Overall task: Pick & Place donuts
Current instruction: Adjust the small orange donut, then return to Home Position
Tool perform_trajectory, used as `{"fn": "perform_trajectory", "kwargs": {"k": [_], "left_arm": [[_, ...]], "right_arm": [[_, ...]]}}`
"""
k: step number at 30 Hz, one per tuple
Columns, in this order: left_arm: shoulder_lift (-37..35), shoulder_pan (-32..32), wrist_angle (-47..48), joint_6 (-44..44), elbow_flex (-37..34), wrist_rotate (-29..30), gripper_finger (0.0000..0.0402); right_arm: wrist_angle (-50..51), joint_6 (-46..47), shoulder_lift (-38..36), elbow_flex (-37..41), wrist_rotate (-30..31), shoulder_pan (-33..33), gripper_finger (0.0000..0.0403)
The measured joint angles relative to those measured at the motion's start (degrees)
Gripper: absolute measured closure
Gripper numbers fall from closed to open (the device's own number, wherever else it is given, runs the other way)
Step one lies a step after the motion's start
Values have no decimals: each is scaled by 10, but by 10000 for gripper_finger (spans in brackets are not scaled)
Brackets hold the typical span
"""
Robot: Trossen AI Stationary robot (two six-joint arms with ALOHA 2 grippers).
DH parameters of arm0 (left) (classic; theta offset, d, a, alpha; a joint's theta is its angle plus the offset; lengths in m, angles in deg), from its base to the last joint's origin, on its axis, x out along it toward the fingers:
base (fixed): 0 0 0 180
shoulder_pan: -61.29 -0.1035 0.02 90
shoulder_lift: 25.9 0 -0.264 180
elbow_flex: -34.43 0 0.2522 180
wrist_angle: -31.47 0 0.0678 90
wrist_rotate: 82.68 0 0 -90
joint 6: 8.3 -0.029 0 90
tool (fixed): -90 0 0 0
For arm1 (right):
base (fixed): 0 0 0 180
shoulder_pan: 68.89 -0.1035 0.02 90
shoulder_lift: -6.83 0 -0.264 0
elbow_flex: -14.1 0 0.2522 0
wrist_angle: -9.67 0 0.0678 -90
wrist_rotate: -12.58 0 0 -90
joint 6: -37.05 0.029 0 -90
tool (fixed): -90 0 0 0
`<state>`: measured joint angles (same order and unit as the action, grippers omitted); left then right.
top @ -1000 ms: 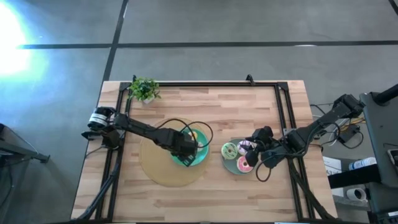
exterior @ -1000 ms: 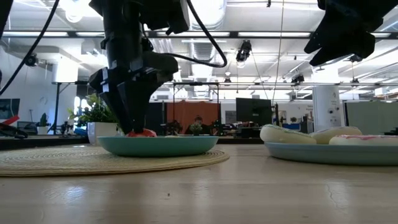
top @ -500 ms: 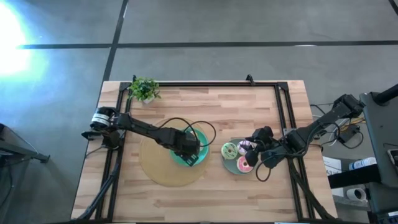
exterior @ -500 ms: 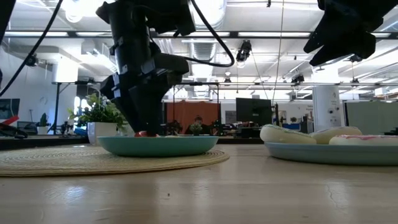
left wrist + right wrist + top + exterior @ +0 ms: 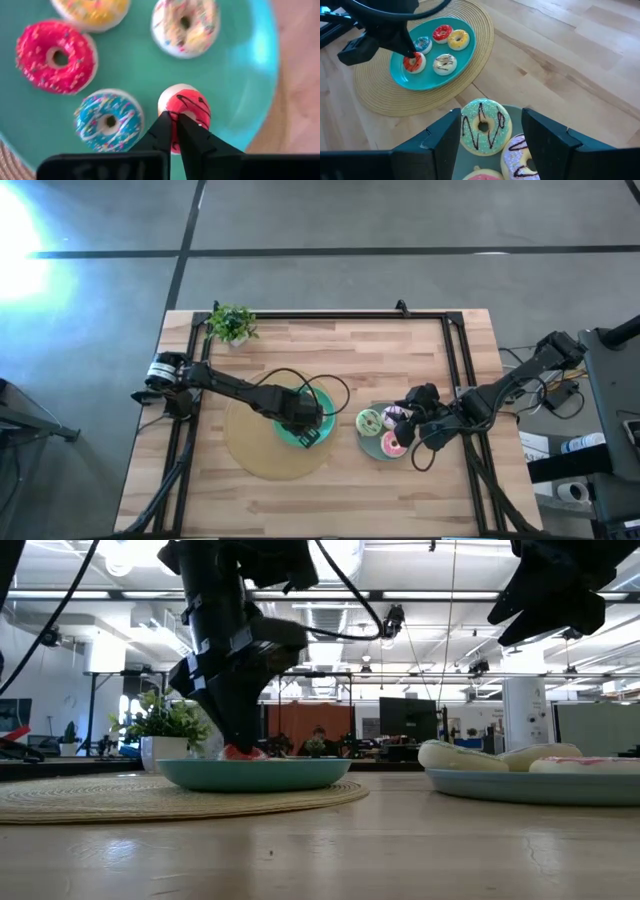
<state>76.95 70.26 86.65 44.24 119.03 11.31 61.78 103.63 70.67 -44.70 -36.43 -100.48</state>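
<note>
Left claw (image 5: 174,120): down on the teal plate (image 5: 325,405), fingers pinched nearly together on the red tiny donut (image 5: 186,106), which looks tipped up on edge between them (one finger may run through its hole; I cannot tell).

Just changed: a second ago this claw stood over the plate's left part in the low view; it has since shifted slightly right and the red donut (image 5: 238,752) now shows more clearly above the rim.

Meaning: my judgement is that the grasp is still being tried and the lift has not begun; the carry is not yet done.

Other tiny donuts: the blue (image 5: 108,120), pink-red (image 5: 56,56), yellow (image 5: 93,10) and cream (image 5: 186,24) ones lie flat on the same plate, apart from each other.

Larger donuts: the green-iced one (image 5: 482,126), the white one (image 5: 520,156) and the pink one (image 5: 392,444) rest on the grey-green plate (image 5: 371,446).

Right claw (image 5: 490,137): hovers over that plate, fingers wide apart, holding nothing.

Surface (image 5: 400,360): wooden, with a woven mat (image 5: 250,455) under the teal plate.
</note>
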Motion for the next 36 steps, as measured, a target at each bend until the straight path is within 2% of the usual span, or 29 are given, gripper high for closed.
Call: {"fn": "perform_trajectory", "kwargs": {"k": [6, 15, 27, 36], "left_arm": [[0, 0, -44, -6, 4, 1, 401], [0, 0, -29, -17, -1, 16, 400], [0, 0, -30, -1, -2, 16, 306], [-11, 3, -13, -3, -1, 14, 296]], "right_arm": [[-1, 6, 0, 0, 0, 0, 202], [-2, 10, 0, 0, 0, 0, 202], [-3, 10, 0, 0, 0, 0, 202], [-4, 10, 0, 0, 0, 0, 202]]}}
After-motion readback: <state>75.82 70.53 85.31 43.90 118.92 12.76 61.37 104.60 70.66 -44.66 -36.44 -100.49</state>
